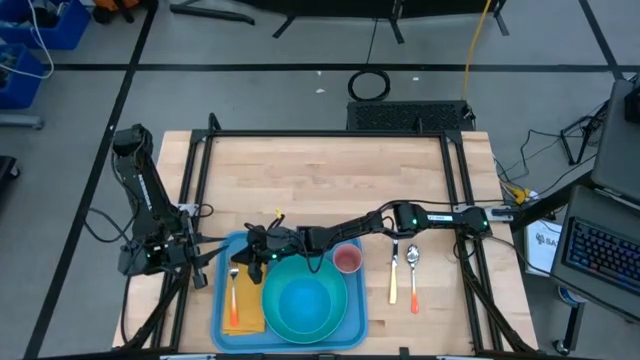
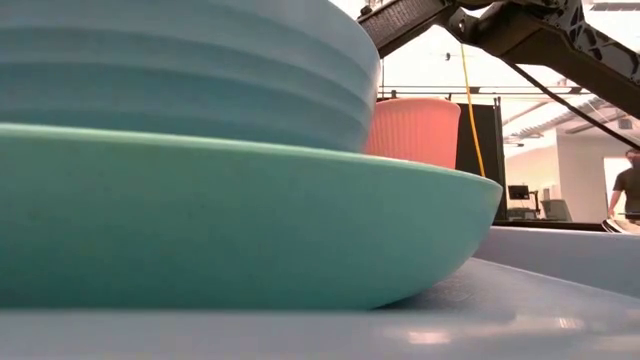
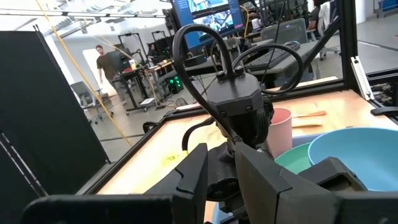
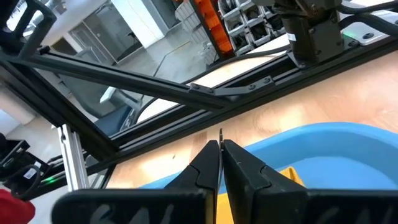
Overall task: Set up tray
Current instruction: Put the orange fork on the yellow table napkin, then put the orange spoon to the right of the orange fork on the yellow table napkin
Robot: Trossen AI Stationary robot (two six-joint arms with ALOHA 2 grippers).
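The blue tray [image 1: 222, 335] lies at the table's near edge. On it a turquoise plate [image 1: 335, 290] carries a blue bowl [image 1: 303, 305], with a pink cup [image 1: 347, 260] at its far right. An orange napkin [image 1: 247, 318] on the tray's left bears an orange-handled fork [image 1: 233, 292]. My right gripper [image 4: 220, 149] has reached level across the tray to its far left corner [image 1: 247, 257], above the fork's head, fingers shut. My left gripper [image 3: 221, 171] waits just left of the tray [image 1: 205, 252], level, its fingers a little apart with nothing between them. My right gripper has a thin pale sliver [image 4: 220, 132] standing out past its closed fingertips. What the sliver is, and whether the fingers hold it, I cannot tell. My left gripper touches nothing.
A spoon [image 1: 414, 275] and a knife with a pale yellow handle lie on the bare wood right of the tray. A black frame [image 1: 330, 135] borders the table. The far half of the table is bare wood. People stand in the room beyond.
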